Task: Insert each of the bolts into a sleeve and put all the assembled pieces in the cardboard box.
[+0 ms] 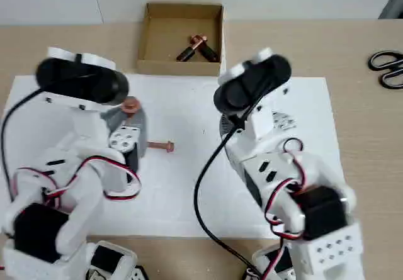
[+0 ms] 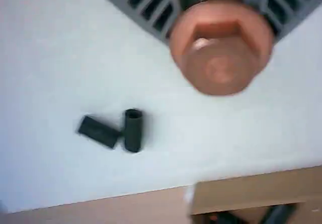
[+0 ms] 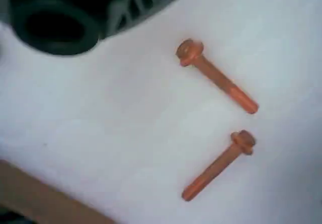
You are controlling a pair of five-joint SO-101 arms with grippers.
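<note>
Two halves meet here: my left jaws clamp a bolt, my right jaws grip a sleeve. If they are misaligned, the tip could strike the rim and slip. Beyond lie spare sleeves, loose bolts and the cardboard box.

Black-handled scissors on the wooden table, beside the white sheet.

Held bolt, held sleeve, two assemblies in box
</note>
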